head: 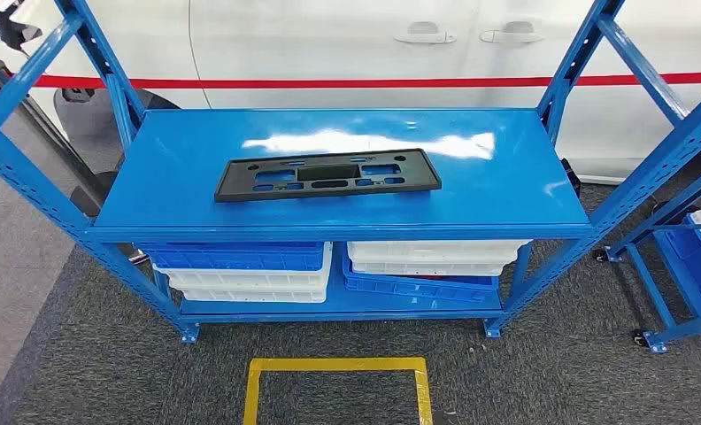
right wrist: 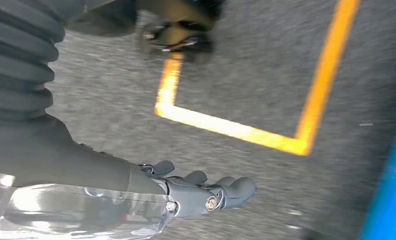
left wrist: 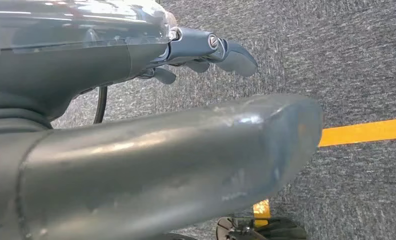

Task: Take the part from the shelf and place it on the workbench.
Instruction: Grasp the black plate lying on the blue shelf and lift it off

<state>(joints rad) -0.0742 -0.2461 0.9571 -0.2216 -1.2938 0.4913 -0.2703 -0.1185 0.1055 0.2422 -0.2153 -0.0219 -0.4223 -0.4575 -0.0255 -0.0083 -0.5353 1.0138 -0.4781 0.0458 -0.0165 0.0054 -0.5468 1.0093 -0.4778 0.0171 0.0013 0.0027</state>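
A flat black plastic part (head: 327,174) with several cut-outs lies lengthwise on the top board of the blue shelf (head: 506,190), a little left of centre. My left hand (left wrist: 111,60) hangs over grey carpet, its fingers (left wrist: 236,52) stretched out and apart from the thick thumb (left wrist: 186,160), with nothing in it. My right hand (right wrist: 186,192) hangs over the carpet too, its fingers (right wrist: 236,187) extended and empty, close to the yellow floor marking (right wrist: 226,127).
Blue and white crates (head: 241,266) and more trays (head: 427,261) fill the lower shelf. A yellow floor square (head: 336,365) lies in front of the shelf. A white car (head: 373,44) stands behind it, and a second blue rack (head: 683,257) stands at the right.
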